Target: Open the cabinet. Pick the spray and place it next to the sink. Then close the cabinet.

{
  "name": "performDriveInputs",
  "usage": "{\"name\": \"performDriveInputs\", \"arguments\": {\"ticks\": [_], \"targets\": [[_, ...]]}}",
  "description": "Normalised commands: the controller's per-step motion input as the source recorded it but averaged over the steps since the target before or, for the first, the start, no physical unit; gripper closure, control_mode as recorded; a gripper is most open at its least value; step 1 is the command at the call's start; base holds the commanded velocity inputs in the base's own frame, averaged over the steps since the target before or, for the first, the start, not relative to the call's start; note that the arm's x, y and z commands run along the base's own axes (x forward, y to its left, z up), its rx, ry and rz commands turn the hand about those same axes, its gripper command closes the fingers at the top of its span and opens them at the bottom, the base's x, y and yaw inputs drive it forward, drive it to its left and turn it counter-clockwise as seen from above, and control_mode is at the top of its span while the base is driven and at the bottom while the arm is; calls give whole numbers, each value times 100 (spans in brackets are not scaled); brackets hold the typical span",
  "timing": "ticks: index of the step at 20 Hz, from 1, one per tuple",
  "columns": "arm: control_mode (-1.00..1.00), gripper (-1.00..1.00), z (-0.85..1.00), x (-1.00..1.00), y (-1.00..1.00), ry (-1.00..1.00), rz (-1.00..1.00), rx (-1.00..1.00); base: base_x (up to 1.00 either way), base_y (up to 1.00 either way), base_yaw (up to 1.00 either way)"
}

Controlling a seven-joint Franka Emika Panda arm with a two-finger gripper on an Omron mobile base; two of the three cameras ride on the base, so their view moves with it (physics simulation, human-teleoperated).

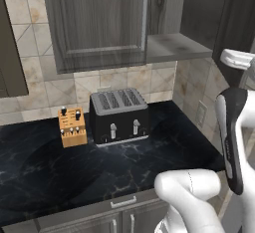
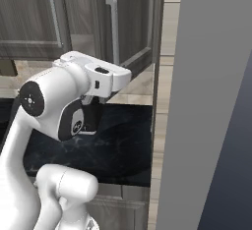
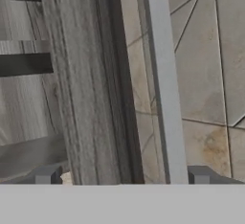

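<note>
Beige tiled wall (image 1: 30, 18) backs black marbled counter (image 1: 50, 172) with low cabinets (image 1: 99, 222).

Counter (image 1: 149, 152): black marbled, lower half of frame.
On it: black toaster (image 1: 119, 116) center; wooden knife block (image 1: 72, 126) just left.

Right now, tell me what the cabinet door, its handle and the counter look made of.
Cabinet door: grey wood or wood-look laminate, matte, visible grain. Handle: likely brushed metal, pale silver sheen. Counter: black marble-like stone, pale veins, slight gloss.
</note>
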Motion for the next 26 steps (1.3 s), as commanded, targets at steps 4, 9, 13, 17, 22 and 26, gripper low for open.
{"name": "performDriveInputs", "arguments": {"ticks": [4,9,13,17,22,26], "targets": [[-100,-100,0,32,0,0,22,0,0,0,0],[-100,-100,0,37,0,2,28,0,0,0,0],[-100,-100,0,52,0,6,18,0,0,0,0],[-100,-100,0,65,6,5,2,0,0,0,0],[-100,-100,0,59,25,0,0,0,0,0,0],[-100,-100,0,60,23,0,0,0,0,0,0]]}}
